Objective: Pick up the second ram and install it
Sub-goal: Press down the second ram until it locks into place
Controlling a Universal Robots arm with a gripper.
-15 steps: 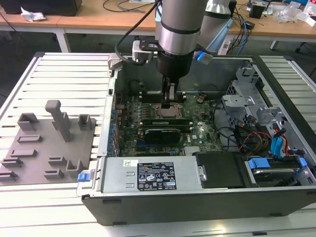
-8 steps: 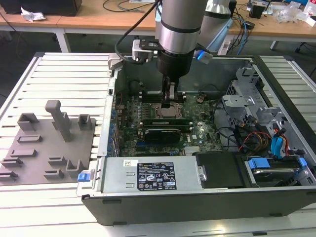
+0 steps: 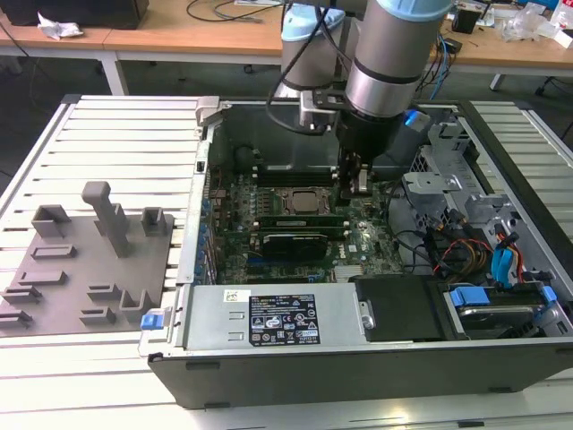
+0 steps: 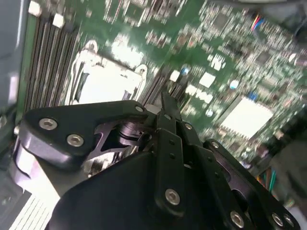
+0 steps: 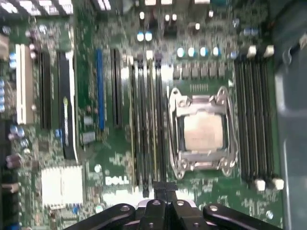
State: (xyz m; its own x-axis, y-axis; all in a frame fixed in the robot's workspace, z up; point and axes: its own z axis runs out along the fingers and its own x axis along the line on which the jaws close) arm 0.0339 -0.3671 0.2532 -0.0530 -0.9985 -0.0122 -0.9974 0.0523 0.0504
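My gripper (image 3: 355, 184) hangs inside the open computer case, low over the green motherboard (image 3: 369, 240), just to the exterior view's right of the square metal socket (image 3: 300, 202). Its fingers look pressed together with nothing between them in both wrist views; my gripper (image 5: 160, 187) hovers at one end of the slot rails (image 5: 146, 120) beside the socket (image 5: 204, 132). Thin green ram sticks (image 3: 300, 219) appear seated in those rails. I cannot tell which is the second ram. In the second wrist view my gripper (image 4: 167, 103) points at the blurred board by the socket (image 4: 108, 81).
A grey fixture plate (image 3: 85, 260) with empty holders lies at the exterior view's left on the slatted table. The power supply (image 3: 269, 318) lines the case's near side. A drive cage and cables (image 3: 483, 260) crowd the right. A black card (image 3: 291, 244) sits near the rails.
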